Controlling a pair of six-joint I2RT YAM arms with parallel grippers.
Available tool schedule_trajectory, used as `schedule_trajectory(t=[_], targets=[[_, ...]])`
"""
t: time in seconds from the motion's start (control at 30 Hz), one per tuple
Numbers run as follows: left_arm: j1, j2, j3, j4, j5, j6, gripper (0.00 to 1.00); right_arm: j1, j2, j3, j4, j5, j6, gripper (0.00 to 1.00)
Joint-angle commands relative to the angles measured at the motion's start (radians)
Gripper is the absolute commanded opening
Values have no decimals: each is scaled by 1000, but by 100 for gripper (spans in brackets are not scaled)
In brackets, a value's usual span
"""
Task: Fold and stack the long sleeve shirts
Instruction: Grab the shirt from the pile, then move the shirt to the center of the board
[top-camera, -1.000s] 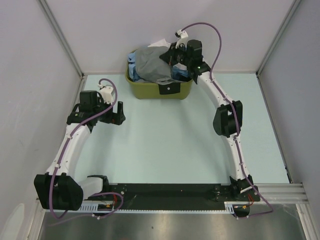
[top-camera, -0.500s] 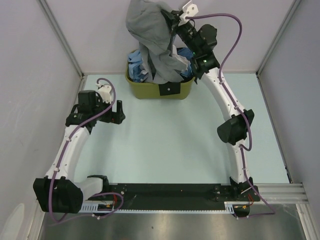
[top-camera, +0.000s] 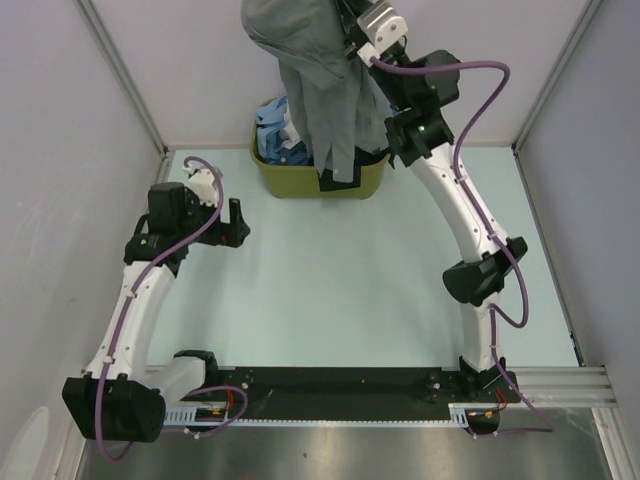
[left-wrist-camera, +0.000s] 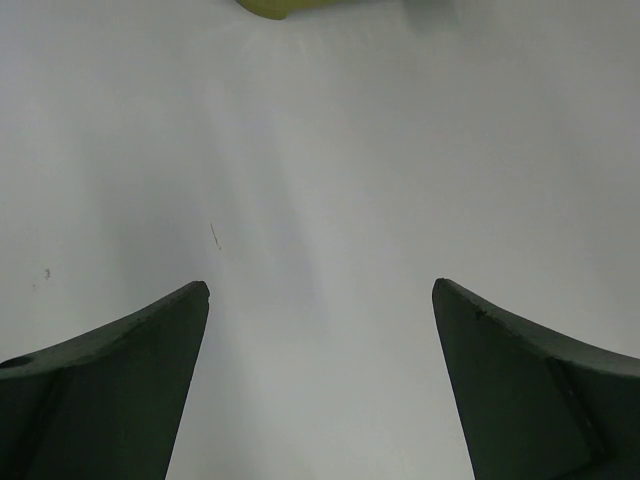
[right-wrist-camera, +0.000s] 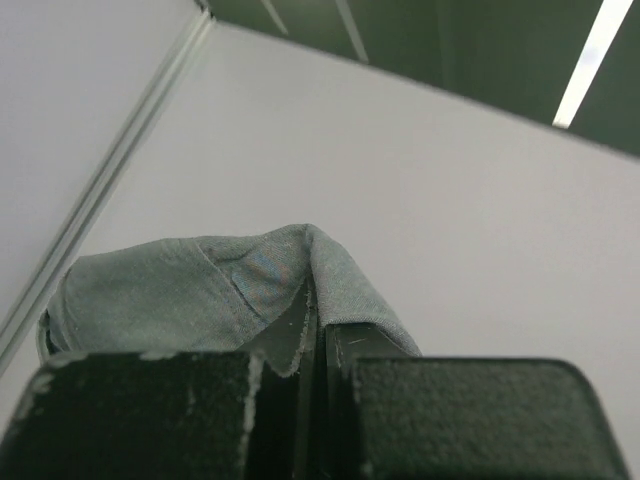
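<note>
**Item: grey shirt** (top-camera: 312, 90). Soft cloth, gathered in a loose column.
Position: directly under the right gripper (top-camera: 348, 36), hanging from it.
Long axis: vertical, running from the grip down.
Pointing: the pinched fold is uppermost and the loose ends are lowest. A narrow strip, either a sleeve or the front edge, trails furthest down. Collar and hem cannot be told apart.
Lower end: in the overhead view it overlaps the front wall of the basket (top-camera: 372, 180). Whether it has cleared the rim cannot be told.

**Item: right gripper.** Clenched on a fold of the grey shirt. The wrist view shows cloth trapped between the closed jaws and bulging just past their tips. It is raised high over the basket.

**Item: left gripper** (top-camera: 233, 220). Released, jaws spread wide, nothing between them. It sits low over the bare table (top-camera: 330, 290). The basket lies ahead of it and to its right, near but apart. The hanging shirt lies beyond that and higher, well apart.

**Item: other shirts** (top-camera: 274, 125). Blue cloth heaped in the basket, below the right gripper and just beside the hanging column.

**Assessment.** The shirt is drawn out but not yet laid down. The right arm carries it and the left arm is free. The coming move probably depends on the vertical hang: the trailing end must pass the basket rim before the shirt can travel toward the open table. A second grasp by the left gripper would have to reach up and to its right.
</note>
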Motion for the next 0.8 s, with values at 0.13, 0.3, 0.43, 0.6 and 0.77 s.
schedule_trajectory(t=[0.13,0.3,0.43,0.6,0.77], targets=[[6,-86,32,24,17,-36,99,181,-197,73,88,-39,-244,0],[18,-134,33,7,27,-59,99,282,-287,-14,-18,12,-269,0],[104,-151,49,-7,136,-74,99,333,-415,-211,-160,188,-100,0],[125,-149,56,-31,202,2,99,97,-747,-698,-508,394,309,7],[116,-99,44,-106,330,244,99,-549,-1111,-1376,-1023,43,529,81]])
